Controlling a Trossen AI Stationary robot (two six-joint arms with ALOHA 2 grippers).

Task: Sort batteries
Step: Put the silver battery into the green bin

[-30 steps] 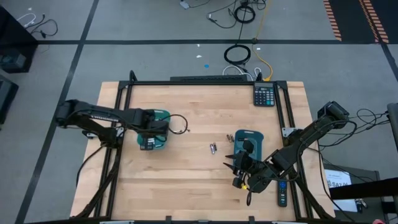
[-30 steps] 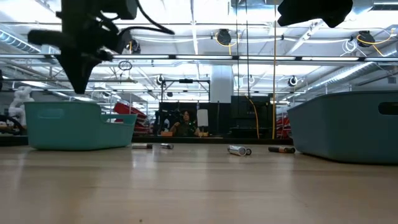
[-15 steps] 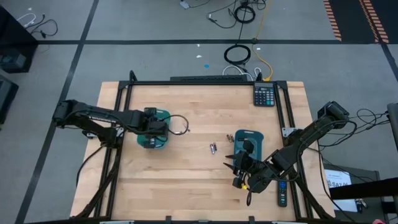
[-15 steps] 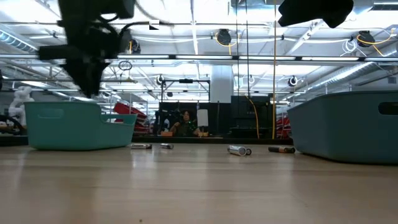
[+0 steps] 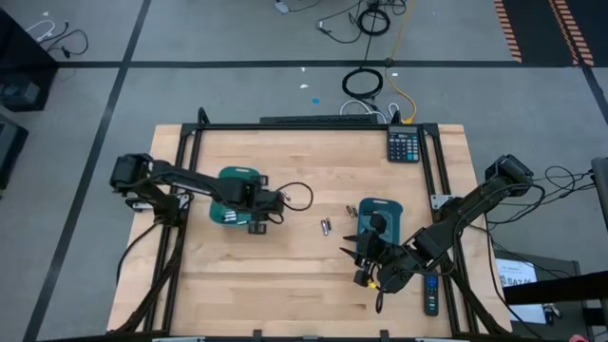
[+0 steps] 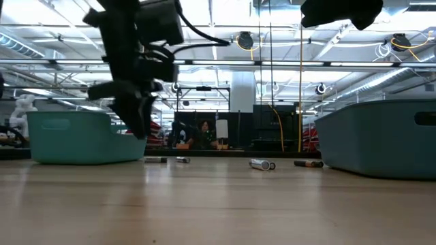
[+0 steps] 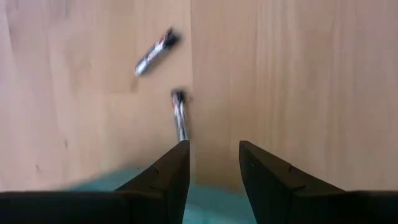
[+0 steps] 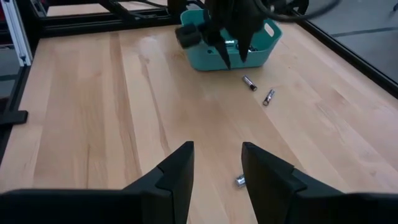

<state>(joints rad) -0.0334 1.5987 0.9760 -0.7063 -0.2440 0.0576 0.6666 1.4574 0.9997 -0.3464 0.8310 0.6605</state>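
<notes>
1. From above, the left gripper [image 5: 269, 211] hangs just off the left teal tray [image 5: 231, 180], on the side facing the table's centre, and I see nothing in it. A few batteries [image 5: 228, 218] lie inside that tray. More batteries [image 5: 325, 226] lie loose on the wood between that tray and the right teal tray [image 5: 391, 207]. The right gripper [image 5: 353, 255] waits just beside the right tray, towards the table's front edge.
2. From table height, the left arm hangs beside the left tray [image 6: 82, 136], and the loose batteries [image 6: 260, 164] lie on the table beyond it.
3. The left wrist camera shows its fingers [image 7: 168, 174] slightly parted, holding nothing, over the tray's rim, two batteries [image 7: 180, 115] ahead.
4. The right wrist camera shows its own fingers [image 8: 177, 171] apart and empty, one battery [image 8: 239, 180] close ahead, the left tray [image 8: 214, 56] well beyond.
</notes>
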